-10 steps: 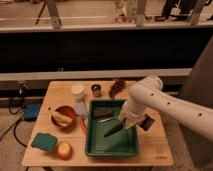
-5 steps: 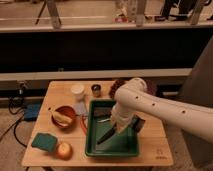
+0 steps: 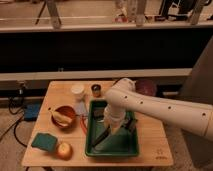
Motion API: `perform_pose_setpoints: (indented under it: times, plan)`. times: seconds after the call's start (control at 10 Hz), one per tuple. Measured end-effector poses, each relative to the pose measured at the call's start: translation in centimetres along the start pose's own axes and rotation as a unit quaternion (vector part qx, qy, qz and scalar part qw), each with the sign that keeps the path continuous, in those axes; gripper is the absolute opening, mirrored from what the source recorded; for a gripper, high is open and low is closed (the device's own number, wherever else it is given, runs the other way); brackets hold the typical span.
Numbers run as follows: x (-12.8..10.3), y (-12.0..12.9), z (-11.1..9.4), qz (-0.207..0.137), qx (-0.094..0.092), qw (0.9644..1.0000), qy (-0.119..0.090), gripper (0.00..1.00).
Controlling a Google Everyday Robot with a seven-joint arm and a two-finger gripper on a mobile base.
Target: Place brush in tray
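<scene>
The green tray (image 3: 111,152) stands at the front middle of the wooden table. My white arm reaches in from the right and bends down over it. My gripper (image 3: 110,128) is above the tray, near its middle. It is shut on the brush (image 3: 99,139), whose dark handle slants from the gripper down-left toward the tray floor. The brush head shows to the right of the gripper.
Left of the tray are a wooden bowl (image 3: 64,116) with pale food, a teal sponge (image 3: 45,141) and a round orange fruit (image 3: 64,149). A thin red-handled utensil (image 3: 82,125) lies along the tray's left rim. A white cup (image 3: 77,90), a dark can (image 3: 95,90) and a dark red bowl (image 3: 146,86) stand behind.
My arm has swung left across the tray and lowered. The brush has come down with the gripper, and its handle is still above the tray floor.
</scene>
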Motion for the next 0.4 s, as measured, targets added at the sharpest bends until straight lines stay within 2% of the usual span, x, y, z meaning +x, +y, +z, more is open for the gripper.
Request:
perform_pose_setpoints:
  times: [0.4]
  plan:
    - [0.00,-0.66,0.88,-0.012,-0.008,0.9998,-0.010,0.02]
